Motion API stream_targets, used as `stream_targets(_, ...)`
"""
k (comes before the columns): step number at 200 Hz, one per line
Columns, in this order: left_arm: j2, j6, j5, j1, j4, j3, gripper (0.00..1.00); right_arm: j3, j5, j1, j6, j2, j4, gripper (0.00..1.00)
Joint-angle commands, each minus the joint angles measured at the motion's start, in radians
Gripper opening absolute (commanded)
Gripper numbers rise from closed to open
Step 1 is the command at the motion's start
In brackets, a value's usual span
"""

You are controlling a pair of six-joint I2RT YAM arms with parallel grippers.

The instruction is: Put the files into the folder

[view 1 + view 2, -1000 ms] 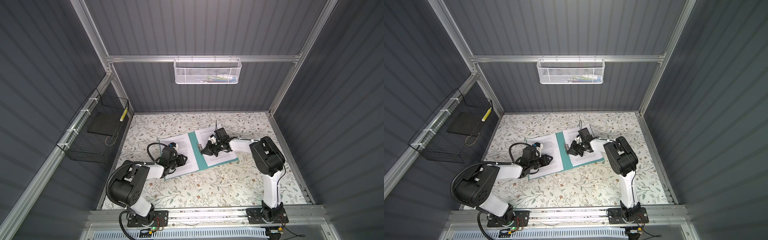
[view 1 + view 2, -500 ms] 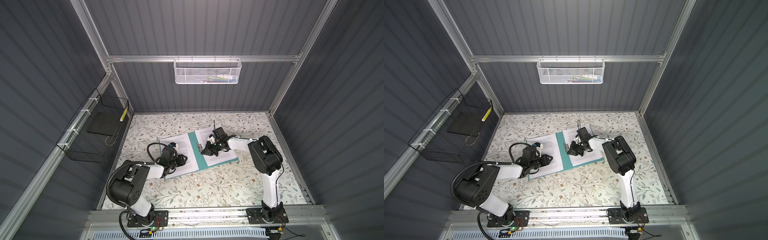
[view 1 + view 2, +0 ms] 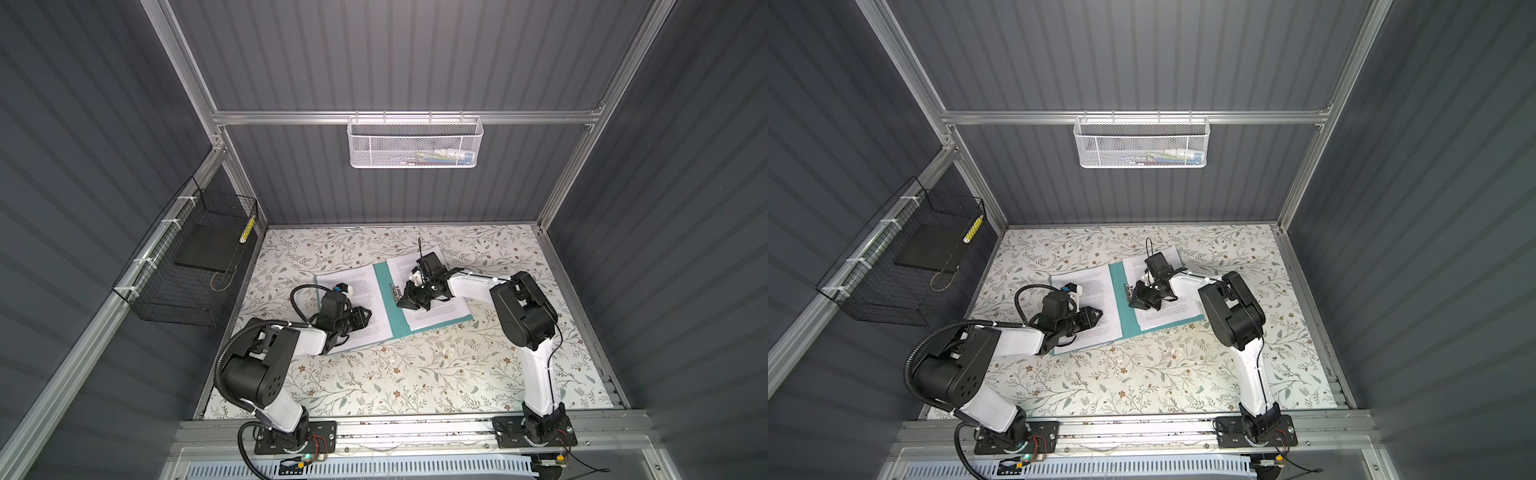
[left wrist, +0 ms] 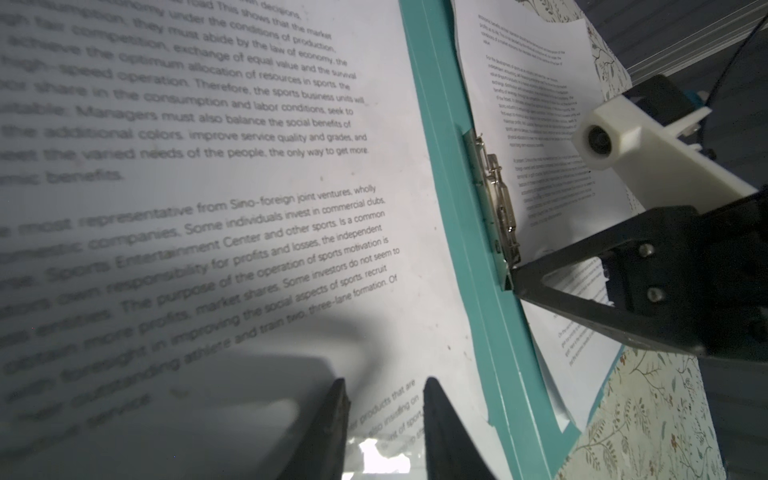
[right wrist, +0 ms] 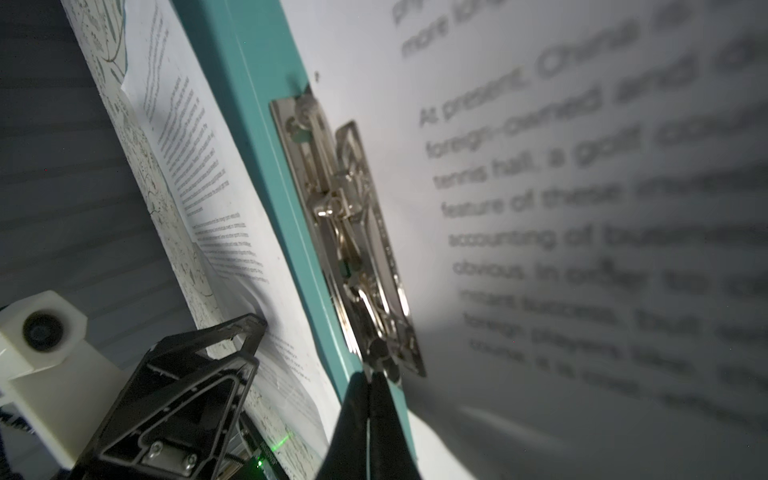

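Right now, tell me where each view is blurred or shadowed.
Left wrist view: the print on the left sheet blurs toward the camera and sharpens near the folder; a dark shadow lies around the left gripper. Right wrist view: the clip is sharp, the right sheet badly blurred and partly shadowed. Both top views: even light, sharp.

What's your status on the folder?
Left gripper open, over files. Right gripper shut, at metal clip. Folder open flat, files on both halves. Nothing blocking.
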Motion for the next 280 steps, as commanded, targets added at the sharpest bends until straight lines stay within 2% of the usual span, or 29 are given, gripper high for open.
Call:
stream_targets(1, 0.061, -0.016, 0.010, -0.008, -0.132, -0.041, 0.33, -0.052, 0.030, 0.041, 0.049, 0.090, -0.107, 0.00)
stream_targets(48, 0.067, -0.018, 0.015, -0.008, -0.116, -0.053, 0.32, -0.072, -0.042, 0.041, 0.109, 0.049, -0.014, 0.00)
stream_targets(66, 0.064, -0.009, 0.011, -0.008, -0.129, -0.042, 0.32, -0.111, -0.078, 0.036, 0.171, 0.017, 0.060, 0.00)
stream_targets(103, 0.056, 0.005, 0.010, -0.008, -0.153, -0.009, 0.34, -0.221, -0.041, 0.021, 0.303, -0.082, 0.196, 0.00)
stream_targets(140, 0.053, 0.017, 0.026, -0.007, -0.179, 0.030, 0.39, -0.236, -0.033, 0.017, 0.323, -0.107, 0.213, 0.00)
stream_targets(164, 0.019, 0.035, 0.017, -0.007, -0.235, 0.065, 0.49, -0.223, -0.037, 0.009, 0.286, -0.091, 0.173, 0.00)
stream_targets(181, -0.034, 0.059, -0.017, -0.008, -0.296, 0.094, 0.66, -0.245, -0.046, -0.007, 0.287, -0.097, 0.185, 0.00)
stream_targets(191, -0.071, 0.075, -0.047, -0.008, -0.343, 0.119, 0.74, -0.255, -0.064, -0.015, 0.287, -0.106, 0.199, 0.13)
stream_targets(209, -0.129, 0.116, -0.104, -0.005, -0.441, 0.178, 0.80, -0.267, -0.077, -0.025, 0.283, -0.145, 0.217, 0.28)
stream_targets(228, -0.163, 0.144, -0.145, 0.018, -0.522, 0.240, 0.85, -0.266, -0.099, -0.038, 0.277, -0.199, 0.227, 0.38)
stream_targets(255, -0.199, 0.173, -0.179, 0.082, -0.587, 0.292, 0.87, -0.284, -0.102, -0.076, 0.238, -0.314, 0.200, 0.45)
stream_targets(280, -0.227, 0.194, -0.212, 0.164, -0.642, 0.319, 0.89, -0.274, -0.035, -0.152, 0.067, -0.420, 0.030, 0.59)
